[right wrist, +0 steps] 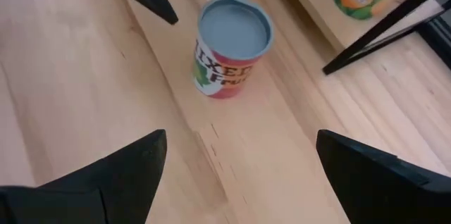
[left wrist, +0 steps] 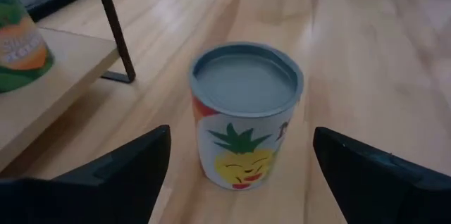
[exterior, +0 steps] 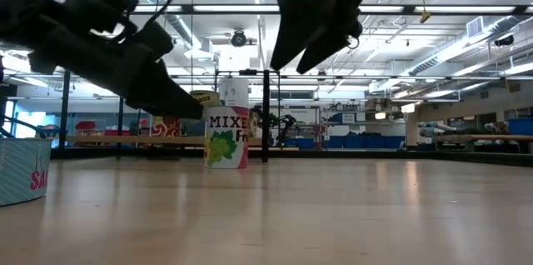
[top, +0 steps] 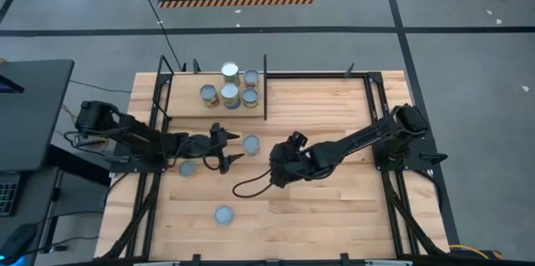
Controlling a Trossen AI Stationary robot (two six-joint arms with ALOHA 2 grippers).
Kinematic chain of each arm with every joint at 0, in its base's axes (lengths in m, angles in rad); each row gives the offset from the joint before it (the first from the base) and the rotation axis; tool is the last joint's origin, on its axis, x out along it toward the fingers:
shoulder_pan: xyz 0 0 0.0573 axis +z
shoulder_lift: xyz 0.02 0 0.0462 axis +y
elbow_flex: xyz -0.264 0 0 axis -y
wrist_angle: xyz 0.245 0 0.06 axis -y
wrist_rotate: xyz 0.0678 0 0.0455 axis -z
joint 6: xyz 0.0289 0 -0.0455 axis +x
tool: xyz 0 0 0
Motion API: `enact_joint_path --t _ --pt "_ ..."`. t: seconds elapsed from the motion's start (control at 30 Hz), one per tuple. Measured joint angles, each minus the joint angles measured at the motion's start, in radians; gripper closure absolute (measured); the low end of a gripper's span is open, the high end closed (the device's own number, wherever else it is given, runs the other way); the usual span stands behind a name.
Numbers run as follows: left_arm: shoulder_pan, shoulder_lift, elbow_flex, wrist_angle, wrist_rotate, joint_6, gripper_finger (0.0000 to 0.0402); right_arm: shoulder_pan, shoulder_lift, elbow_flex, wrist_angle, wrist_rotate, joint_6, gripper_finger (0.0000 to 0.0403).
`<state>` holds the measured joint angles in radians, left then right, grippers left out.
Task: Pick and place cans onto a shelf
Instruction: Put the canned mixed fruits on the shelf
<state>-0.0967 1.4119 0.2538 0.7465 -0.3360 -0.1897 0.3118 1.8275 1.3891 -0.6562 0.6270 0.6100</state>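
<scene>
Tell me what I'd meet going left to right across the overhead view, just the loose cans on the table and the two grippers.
Can by the left arm → can near the front edge → left gripper, open → mixed fruit can → right gripper, open.

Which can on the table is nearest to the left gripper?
The mixed-fruit can, standing upright just ahead of the open left gripper. The other two loose cans lie farther off.
</scene>
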Motion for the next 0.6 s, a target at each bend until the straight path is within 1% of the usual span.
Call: enact_joint_path --t 0.07,0.2,0.27,0.33,0.43,0.5,0.6 --pt "0.0 -0.018 0.061 -0.15 0.003 0.002 0.0048 0.003 -0.018 0.0 -0.02 -0.004 0.0 0.0029" --pt "0.007 -0.026 0.259 -0.556 0.023 0.018 0.0048 0.008 -0.056 0.0 -0.061 -0.044 0.005 0.0029" --pt "0.016 -0.021 0.35 -0.718 0.026 0.039 0.0048 0.01 -0.07 0.0 -0.076 -0.056 0.02 0.0029" --pt "0.031 -0.018 0.424 -0.815 0.042 0.045 0.0048 0.013 -0.08 0.0 -0.091 -0.068 0.027 0.0029" --pt "0.062 -0.018 0.498 -0.925 0.055 0.046 0.0048 0.026 -0.083 0.0 -0.107 -0.079 0.027 0.0029" --pt "0.085 -0.018 0.526 -0.956 0.071 0.048 0.0049 0.036 -0.082 0.0 -0.114 -0.089 0.027 0.0029" --pt "0.12 -0.018 0.541 -0.969 0.16 0.066 0.0049 0.05 -0.081 0.0 -0.113 -0.108 0.027 0.0029"
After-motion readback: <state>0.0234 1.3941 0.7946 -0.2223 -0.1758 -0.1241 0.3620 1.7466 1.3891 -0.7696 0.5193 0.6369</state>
